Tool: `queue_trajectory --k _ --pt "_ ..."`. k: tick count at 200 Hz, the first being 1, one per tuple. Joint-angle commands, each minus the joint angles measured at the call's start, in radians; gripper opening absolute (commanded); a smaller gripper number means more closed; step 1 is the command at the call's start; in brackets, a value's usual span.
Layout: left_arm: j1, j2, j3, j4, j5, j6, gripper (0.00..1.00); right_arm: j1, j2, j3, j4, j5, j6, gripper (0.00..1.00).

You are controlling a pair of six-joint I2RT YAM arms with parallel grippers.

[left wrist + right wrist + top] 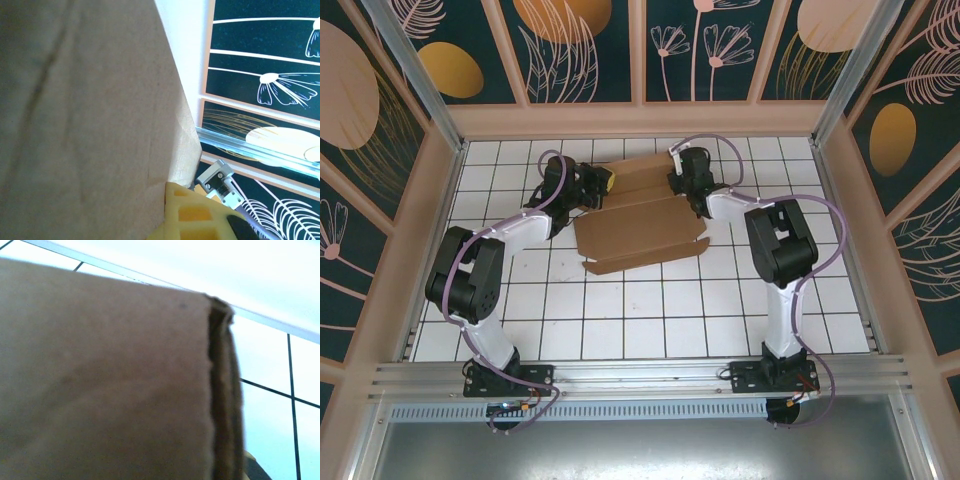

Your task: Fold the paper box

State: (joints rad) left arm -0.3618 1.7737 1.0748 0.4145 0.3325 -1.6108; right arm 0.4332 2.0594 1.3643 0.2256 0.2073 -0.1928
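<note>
- The paper box [110, 375] spreads over the left and middle, a plain brown cardboard face seen very close and blurred.
- Along its right side a darker fold [225, 390] runs from top to bottom.
- Beyond it lies a white tiled floor [270, 430] crossed by dark grout lines [291, 370].

The paper box [640, 228] on the table [620, 325], left fingers [605, 181] at its far-left corner, right fingers [678, 184] at its far-right.

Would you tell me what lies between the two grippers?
The box spans the stretch from left gripper to right gripper, in the top view.
</note>
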Motion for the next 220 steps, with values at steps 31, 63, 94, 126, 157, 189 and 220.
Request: queue_trajectory --k 31,63,94,126,157,189,220 --pt "0.001 0.011 0.019 -0.044 0.009 -0.028 0.0 0.026 0.072 0.073 -0.139 0.213 0.044 0.1" --pt "0.001 0.007 0.026 -0.053 0.008 -0.034 0.0 0.039 0.086 0.103 -0.185 0.32 0.078 0.03" --pt "0.001 -0.002 0.037 -0.072 0.007 -0.033 0.0 0.041 0.089 0.142 -0.257 0.36 0.142 0.02" --pt "0.0 0.01 0.034 -0.074 0.013 -0.033 0.0 0.037 0.086 0.148 -0.299 0.26 0.187 0.08" --pt "0.0 0.028 0.023 -0.068 0.017 -0.035 0.0 0.004 0.028 0.076 -0.237 0.096 0.199 0.27" --pt "0.0 0.032 0.022 -0.076 0.013 -0.021 0.0 -0.015 -0.052 0.04 -0.2 -0.041 0.171 0.43" --pt "0.001 0.029 0.031 -0.085 0.014 -0.018 0.0 -0.023 -0.193 -0.091 -0.059 -0.146 0.099 0.62"
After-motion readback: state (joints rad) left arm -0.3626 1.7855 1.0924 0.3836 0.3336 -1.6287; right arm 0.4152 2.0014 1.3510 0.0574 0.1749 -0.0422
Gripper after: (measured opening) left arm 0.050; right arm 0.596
